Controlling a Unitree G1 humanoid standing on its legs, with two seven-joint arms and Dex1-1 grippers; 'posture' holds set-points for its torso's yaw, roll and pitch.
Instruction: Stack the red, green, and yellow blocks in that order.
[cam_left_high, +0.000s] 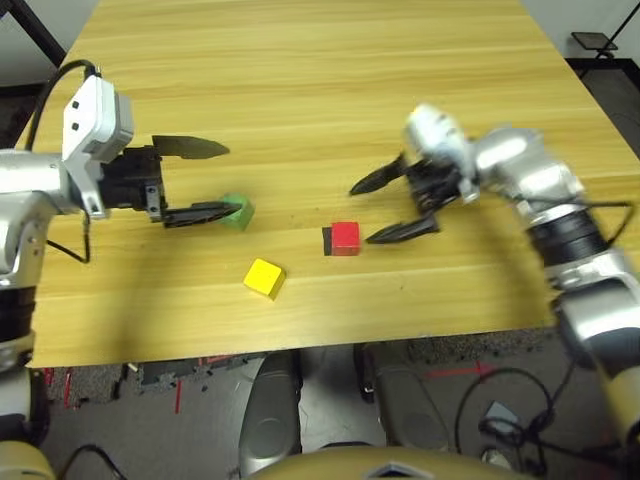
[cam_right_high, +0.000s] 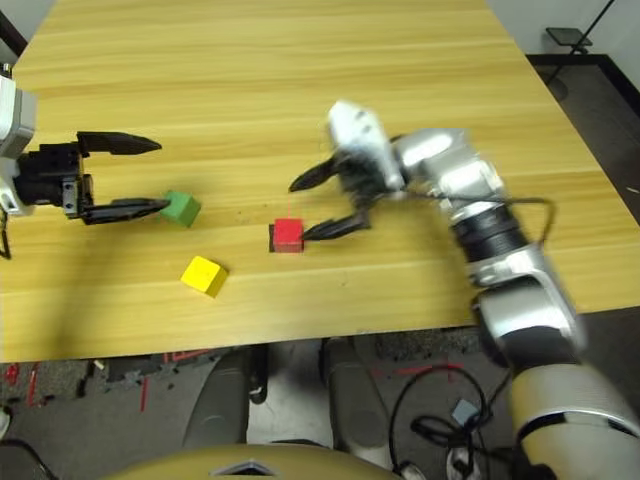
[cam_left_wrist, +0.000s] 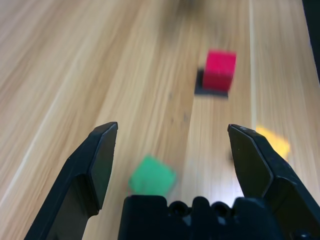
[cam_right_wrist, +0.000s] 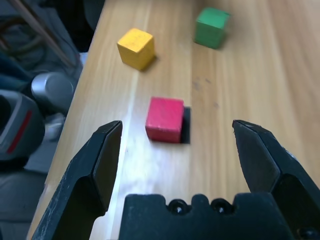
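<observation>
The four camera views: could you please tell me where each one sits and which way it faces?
Head pair: looks down over both silver forearms at the wooden table.
Left wrist: along the open left hand toward the small green cube.
Right wrist: along the open right hand toward the small red cube.
All share the small yellow cube.

A wooden table (cam_left_high: 300, 80) with lengthwise grain spreads under both grippers. A flat black patch (cam_right_wrist: 186, 126) lies on it ahead of the right gripper's spread fingers. Below the table's near edge, cables (cam_left_high: 480, 400) and red marks (cam_left_high: 455, 373) lie on grey floor (cam_left_high: 110, 380).
</observation>
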